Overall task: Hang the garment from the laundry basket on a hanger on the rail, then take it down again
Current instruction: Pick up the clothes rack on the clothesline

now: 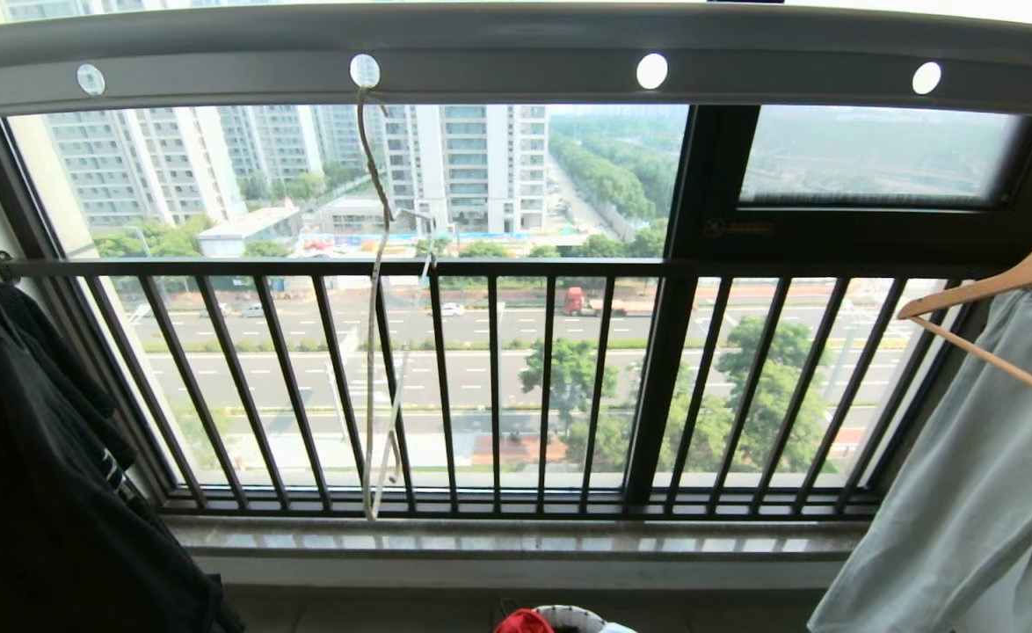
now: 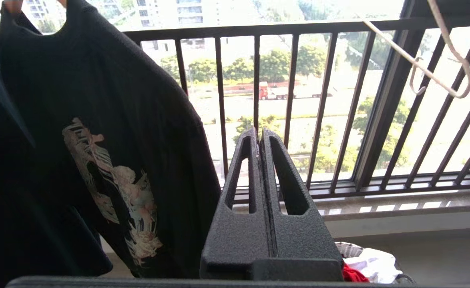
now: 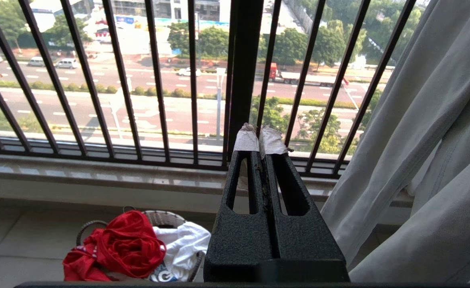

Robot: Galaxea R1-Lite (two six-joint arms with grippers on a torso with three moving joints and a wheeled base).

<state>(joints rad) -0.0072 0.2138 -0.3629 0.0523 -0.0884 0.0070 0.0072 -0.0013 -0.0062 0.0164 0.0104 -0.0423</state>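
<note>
Jaws of your left gripper [image 2: 259, 138] and right gripper [image 3: 262, 136] are pressed together, holding nothing. You will find the garment [image 3: 117, 246] bunched in the laundry basket [image 3: 165, 218] on the floor; the hanger [image 1: 380, 308] hangs bare from the rail [image 1: 516, 53].

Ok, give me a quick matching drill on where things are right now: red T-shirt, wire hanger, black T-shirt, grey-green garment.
Things:
1. red T-shirt
2. wire hanger
3. black T-shirt
4. grey-green garment

Places:
A. hooked in a hole of the rail, bare
B. on a wooden hanger, robot's right
C. bunched in the laundry basket
D. hanging at the robot's left

Pairs: 1-C, 2-A, 3-D, 4-B
</note>
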